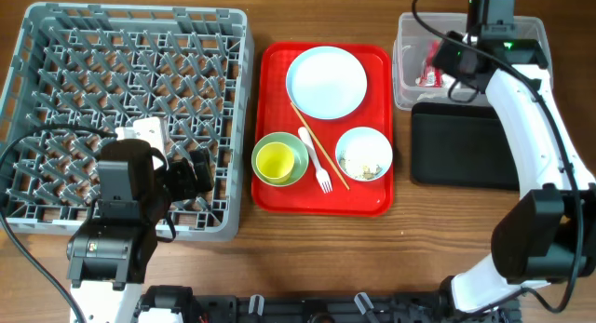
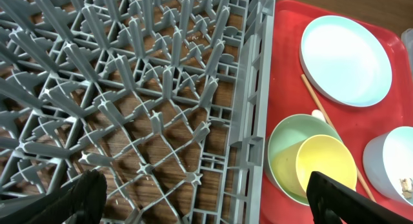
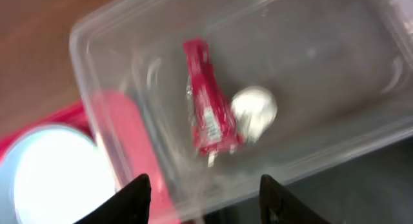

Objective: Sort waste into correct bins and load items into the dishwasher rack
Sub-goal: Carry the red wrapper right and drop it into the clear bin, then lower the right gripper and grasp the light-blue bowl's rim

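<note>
The grey dishwasher rack [image 1: 130, 118] fills the left and holds no items. My left gripper [image 1: 193, 172] is open and empty over its front right part; the left wrist view [image 2: 213, 198] shows rack pegs [image 2: 161, 88] below it. On the red serving tray are the pale-blue plate [image 1: 326, 81], a yellow cup [image 1: 276, 161] inside the light green bowl [image 1: 296, 146], the white fork [image 1: 317, 163], the chopstick [image 1: 328, 163] and the pale blue bowl [image 1: 363, 154] with food scraps. My right gripper [image 3: 203, 198] is half open above the clear tub [image 3: 322, 62], which holds the red wrapper [image 3: 208, 114] and the white round bit [image 3: 253, 112].
The black tray [image 1: 466, 146] lies in front of the clear tub [image 1: 410, 62] at the right. The red serving tray [image 1: 279, 197] sits between rack and bins. The right arm reaches over the black tray. Bare wood runs along the front edge.
</note>
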Tool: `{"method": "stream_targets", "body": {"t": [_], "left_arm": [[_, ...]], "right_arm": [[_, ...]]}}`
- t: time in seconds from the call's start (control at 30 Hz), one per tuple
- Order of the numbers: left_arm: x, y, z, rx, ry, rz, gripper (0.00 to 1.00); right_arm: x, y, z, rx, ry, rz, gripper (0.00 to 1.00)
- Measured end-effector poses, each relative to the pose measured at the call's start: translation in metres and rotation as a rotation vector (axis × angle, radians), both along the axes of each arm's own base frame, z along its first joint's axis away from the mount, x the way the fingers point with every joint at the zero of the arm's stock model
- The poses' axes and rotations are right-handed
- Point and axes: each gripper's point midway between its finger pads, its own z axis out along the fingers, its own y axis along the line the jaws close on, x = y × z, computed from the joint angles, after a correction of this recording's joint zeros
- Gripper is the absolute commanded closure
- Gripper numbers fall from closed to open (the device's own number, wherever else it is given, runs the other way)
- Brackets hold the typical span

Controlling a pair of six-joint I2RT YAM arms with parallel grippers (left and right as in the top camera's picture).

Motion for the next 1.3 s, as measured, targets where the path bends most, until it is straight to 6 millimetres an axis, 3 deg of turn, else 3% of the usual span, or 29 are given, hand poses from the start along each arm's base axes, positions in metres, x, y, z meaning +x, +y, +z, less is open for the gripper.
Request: {"method": "stream_targets", "body": {"t": [0.03,0.07,0.13,0.3,0.47,0.53,0.67,0.73,0.87,0.93,1.23,1.3], "left_arm": [[0.0,0.0,0.0,0.0,0.002,0.0,0.0],[0.0,0.0,0.0,0.0,0.001,0.0,0.0],[0.0,0.0,0.0,0.0,0.002,0.0,0.0],[0.0,0.0,0.0,0.0,0.0,0.0,0.0],[0.0,0.0,0.0,0.0,0.0,0.0,0.0],[0.0,0.0,0.001,0.0,-0.002,0.0,0.0],[0.0,0.0,0.001,0.0,-0.002,0.0,0.0],[0.0,0.0,0.001,0.0,-0.002,0.0,0.0],[-0.001,0.0,0.0,0.0,0.004,0.0,0.0],[-0.001,0.0,0.0,0.0,0.005,0.0,0.0],[-0.001,0.0,0.0,0.0,0.005,0.0,0.0],[-0.001,0.0,0.0,0.0,0.005,0.0,0.0]], "right_arm": [[-0.016,0.01,0.002,0.032,0.045,0.058,0.82],[-0.043,0.026,0.013,0.088,0.094,0.153,0.95],[-0.08,0.048,0.035,0.16,0.127,0.265,0.95],[-0.144,0.107,0.046,0.213,0.184,0.54,0.95],[-0.192,0.178,0.001,0.193,0.252,0.85,0.96],[-0.219,0.214,-0.031,0.189,0.281,0.983,0.96],[-0.238,0.259,-0.074,0.199,0.264,1.081,0.96],[-0.245,0.268,-0.098,0.196,0.312,1.083,0.96],[-0.253,0.266,-0.14,0.178,0.448,1.046,0.96],[-0.256,0.264,-0.149,0.173,0.482,1.037,0.96],[-0.257,0.259,-0.148,0.168,0.509,0.975,0.96],[-0.248,0.255,-0.141,0.126,0.461,0.955,0.96]]}}
